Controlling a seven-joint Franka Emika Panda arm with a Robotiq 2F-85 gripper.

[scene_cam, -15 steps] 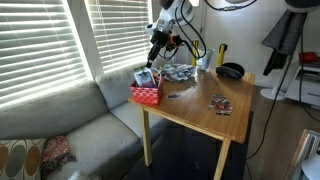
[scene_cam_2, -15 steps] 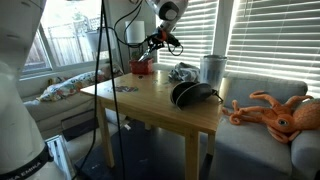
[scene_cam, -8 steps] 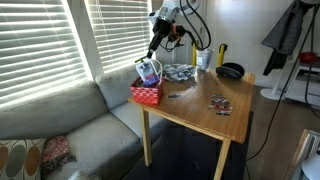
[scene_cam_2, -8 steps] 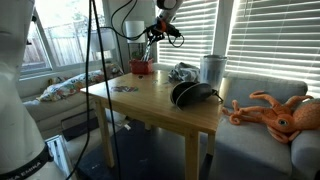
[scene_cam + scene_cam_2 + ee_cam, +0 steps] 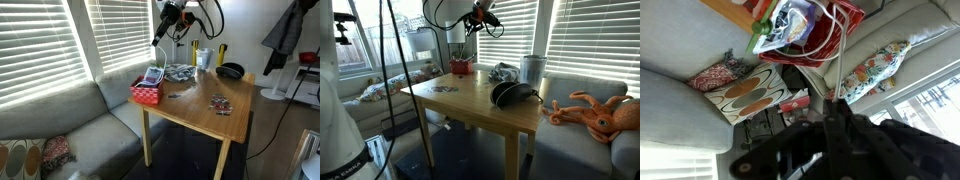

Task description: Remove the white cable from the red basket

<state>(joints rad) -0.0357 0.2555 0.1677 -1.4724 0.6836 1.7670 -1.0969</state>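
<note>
Pincer: the black two-fingered Robotiq gripper (image 5: 830,128) is clenched on a thin white strand, its fingers pressed together. In both exterior views the gripper (image 5: 157,38) (image 5: 472,24) hangs high above the table's window-side corner.
Cable: the thin white flexible cable (image 5: 838,68) runs in a curve from the fingertips down to the basket. Its lower part lies among the basket's contents.
Basket: the low rectangular red basket with perforated plastic sides (image 5: 851,25) stands on the table corner beside the blinds and the sofa, as both exterior views show (image 5: 146,96) (image 5: 461,68).
Packet: a crumpled clear plastic packet with blue and green print (image 5: 790,25) lies inside the basket, rising above its rim.
Table: a light wooden table (image 5: 195,118).
Heap: a grey-and-white patterned heap (image 5: 180,72) lies on the window-side edge, just beyond the basket.
Bowl: a black round bowl (image 5: 231,71) sits at the far corner, well apart from the basket.
Sofa: a grey sofa (image 5: 60,120) stands below the basket's corner.
</note>
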